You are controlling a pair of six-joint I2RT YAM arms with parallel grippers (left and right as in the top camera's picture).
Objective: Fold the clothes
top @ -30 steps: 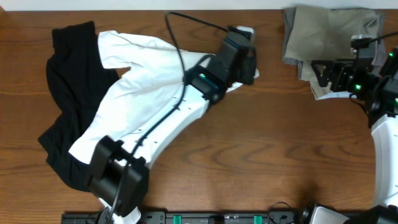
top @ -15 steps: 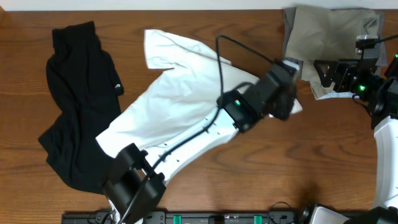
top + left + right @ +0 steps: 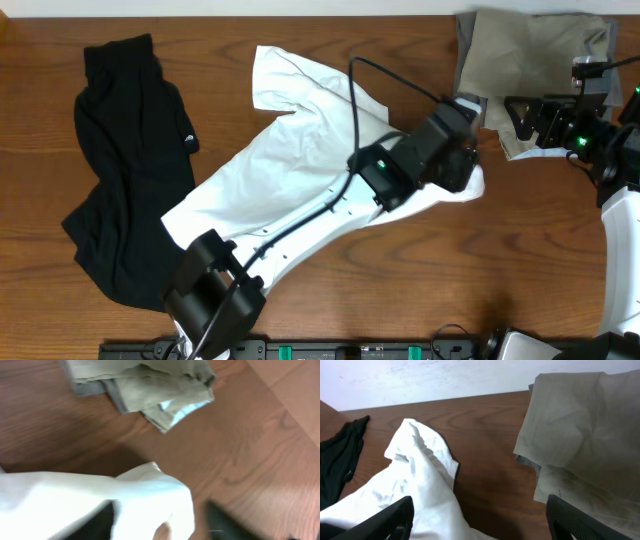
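Note:
The white T-shirt (image 3: 290, 160) lies spread diagonally across the middle of the table, and its right corner (image 3: 150, 490) is still in the air. My left gripper (image 3: 462, 165) hovers over that corner. In the left wrist view its dark fingers (image 3: 225, 522) stand apart with loose white fabric between them, so the left gripper (image 3: 162, 522) is open. A black garment (image 3: 125, 170) lies at the far left. Folded khaki and grey pieces (image 3: 530, 60) sit at the back right. My right gripper (image 3: 515, 118) is open beside that pile, holding nothing (image 3: 480, 517).
Bare brown wood (image 3: 480, 270) shows in front of the shirt and between the shirt and the khaki pile (image 3: 585, 430). The table's back edge meets a white wall (image 3: 445, 375). The left arm's cable (image 3: 355, 100) arcs over the shirt.
My left arm dragged the white T-shirt to the right, off the black garment. Its jaws then opened and the shirt corner began to fall towards the table. The right arm stayed still.

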